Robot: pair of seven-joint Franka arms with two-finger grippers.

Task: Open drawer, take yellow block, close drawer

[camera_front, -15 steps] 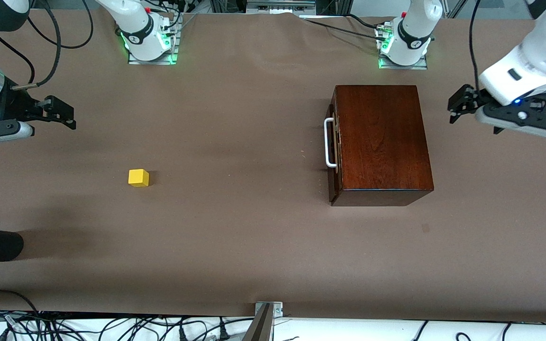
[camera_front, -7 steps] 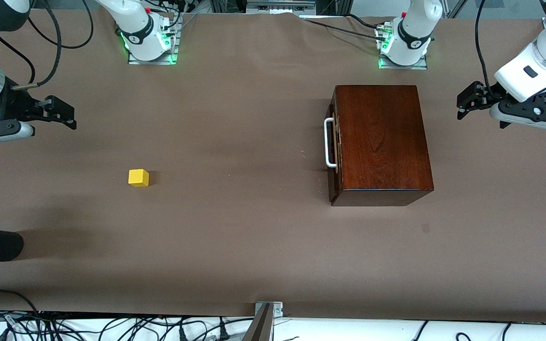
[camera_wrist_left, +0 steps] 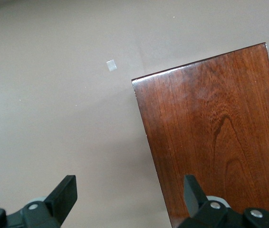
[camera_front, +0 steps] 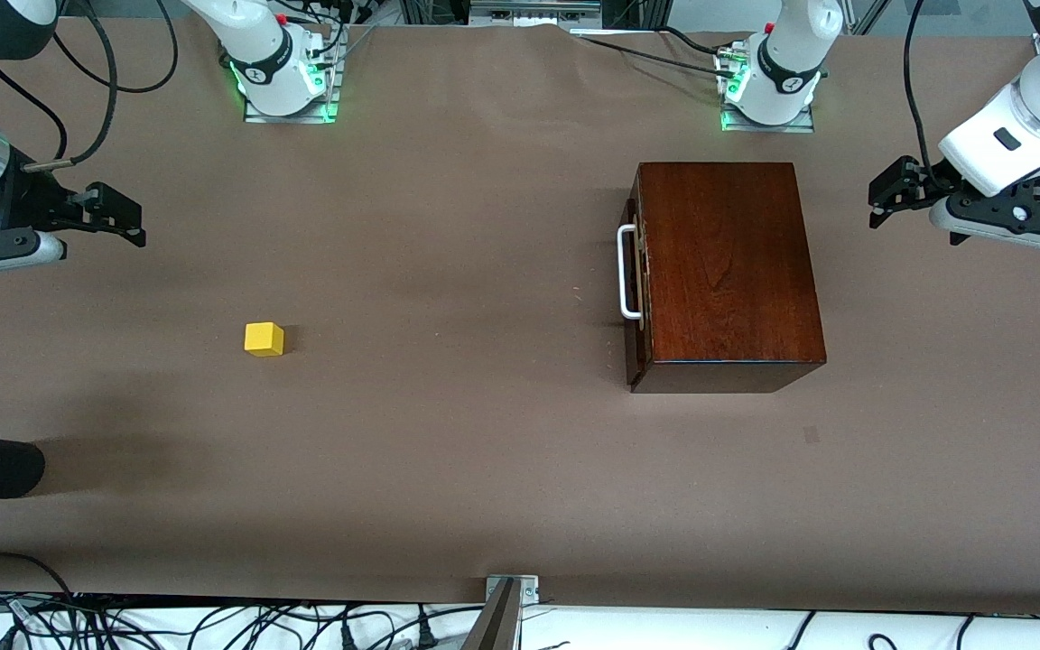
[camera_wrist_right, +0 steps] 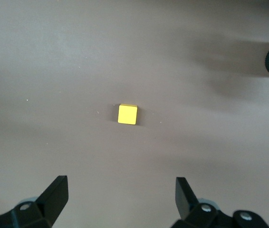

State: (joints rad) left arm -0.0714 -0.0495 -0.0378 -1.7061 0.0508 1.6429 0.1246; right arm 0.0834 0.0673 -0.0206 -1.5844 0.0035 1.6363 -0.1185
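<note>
A wide table [camera_front: 484, 469] covered in plain brown paper fills the view, evenly lit with soft shadows. Tangled black cables [camera_front: 213, 623] lie along a white strip at the table's camera-side edge, beside a small metal bracket [camera_front: 511, 589].

A robotics lab is showing here: two white arm bases [camera_front: 281, 77] are sitting bolted on metal plates and glowing green along a worktop [camera_front: 448, 451] covered in plain brown sheeting, while bundles of black cables [camera_front: 213, 623] are trailing along its edge.
</note>
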